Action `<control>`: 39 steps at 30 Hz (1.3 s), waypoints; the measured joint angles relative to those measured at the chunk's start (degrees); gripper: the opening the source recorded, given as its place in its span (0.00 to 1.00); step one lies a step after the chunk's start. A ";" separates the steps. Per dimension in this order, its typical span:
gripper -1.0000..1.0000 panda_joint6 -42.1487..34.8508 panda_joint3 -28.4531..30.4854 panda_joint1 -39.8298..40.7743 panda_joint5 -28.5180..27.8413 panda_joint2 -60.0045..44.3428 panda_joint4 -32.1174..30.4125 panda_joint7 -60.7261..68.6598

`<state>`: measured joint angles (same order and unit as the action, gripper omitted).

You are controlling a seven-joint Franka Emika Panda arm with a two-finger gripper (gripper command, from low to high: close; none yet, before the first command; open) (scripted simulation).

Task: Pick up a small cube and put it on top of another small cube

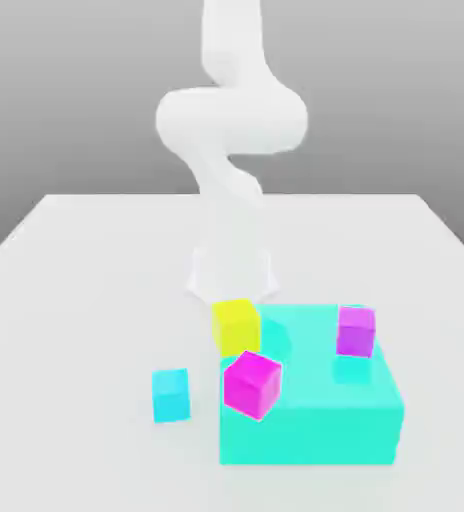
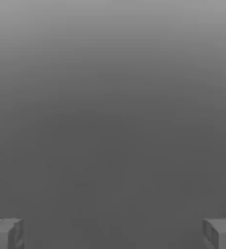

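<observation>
On the worktop [image 1: 96, 300], taking the turquoise block [image 1: 311, 435] as landmark and going from the exterior view's left to its right, the cyan cube [image 1: 171, 396] is sitting just beside the block, apart from it, probably leaving its sides free for grasping. The yellow cube [image 1: 237, 327] is showing at the block's far-left corner region, and the bigger magenta cube [image 1: 253, 385] is overlapping the block's left part; whether either is touching it, I cannot tell. The purple cube [image 1: 356, 332] is showing over the block's right part, likely serving as the raised target. Above and behind the block, the arm [image 1: 231, 120] is rising out of the picture, cutting off its upper end. In the hand view, the fingers [image 2: 113, 233] are standing wide apart, holding nothing, presumably ready for the cyan cube.
</observation>
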<state>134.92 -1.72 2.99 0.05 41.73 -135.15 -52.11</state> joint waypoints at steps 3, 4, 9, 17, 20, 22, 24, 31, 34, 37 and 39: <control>0.50 4.13 -2.16 3.85 0.02 -5.46 -4.40 -8.30; 0.50 5.43 -2.80 5.04 0.00 -7.19 -5.79 -10.94; 0.50 11.88 -5.67 10.73 -0.10 -15.71 -12.67 -23.96; 0.50 22.16 -8.45 18.34 -0.29 -29.30 -23.64 -44.70; 0.50 26.00 -8.56 20.22 -0.04 -34.33 -27.76 -52.26; 0.50 28.57 -8.33 21.01 0.84 -37.63 -30.50 -56.80; 0.50 31.38 -8.07 21.60 -0.09 -41.16 -31.15 -59.67; 0.50 42.17 -0.37 15.82 -7.37 -54.39 -29.19 -65.70; 0.00 43.32 0.51 14.99 -7.51 -55.75 -29.01 -65.77; 0.00 43.46 0.51 15.00 -7.55 -55.76 -29.00 -65.81; 0.00 43.48 0.67 14.83 -7.58 -55.82 -28.98 -65.84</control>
<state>178.40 -1.05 17.82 -7.53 -14.09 -164.14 -117.95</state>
